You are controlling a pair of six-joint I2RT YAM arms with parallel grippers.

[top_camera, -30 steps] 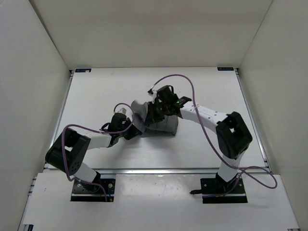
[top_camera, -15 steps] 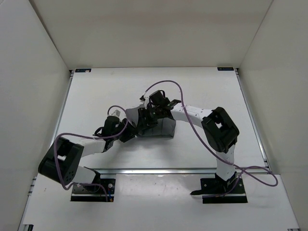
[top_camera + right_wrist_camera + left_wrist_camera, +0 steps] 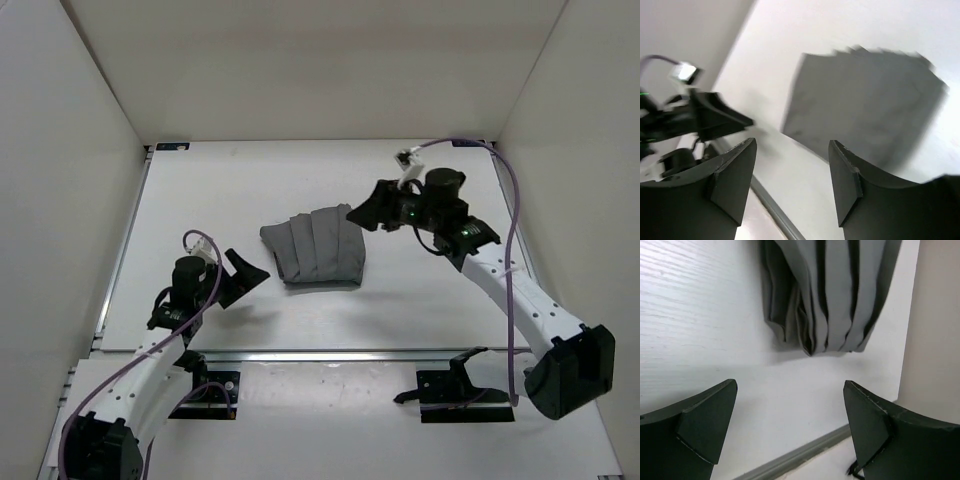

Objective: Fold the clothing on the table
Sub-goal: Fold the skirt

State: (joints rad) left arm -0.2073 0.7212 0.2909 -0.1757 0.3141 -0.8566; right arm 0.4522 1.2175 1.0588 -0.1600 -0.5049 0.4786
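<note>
Two claws stood open over the table (image 3: 200, 190), and neither one held or touched anything. The left gripper (image 3: 250, 275) had its jaws spread wide; in its own wrist view (image 3: 790, 385) only bare white table (image 3: 700, 315) showed between the two dark fingers (image 3: 705, 420). The clothing (image 3: 830, 290) lay ahead of those fingertips, clear of them and set a little toward the right-hand finger. Its grey pleats ran away from the claw, and its near edge was bunched into small folds. Below the left claw's tips a metal rail (image 3: 790, 460) crossed the view.

The right gripper (image 3: 362, 215) also had its jaws parted. From its wrist camera (image 3: 792, 144) the gap between the fingers (image 3: 730, 175) framed white table (image 3: 805, 30), with the clothing (image 3: 865, 100) lying beyond the tips and off toward the right finger, blurred but plainly flat. The rail (image 3: 775, 215) ran beneath this claw's left finger.

From above, the clothing (image 3: 315, 248) rested as a compact grey shape between the two claws. Its near left corner sat close to the left claw and its far right corner close to the right claw. Pleats showed across its top face. The rail (image 3: 330, 352) lay behind both claws, toward the arm bases.
</note>
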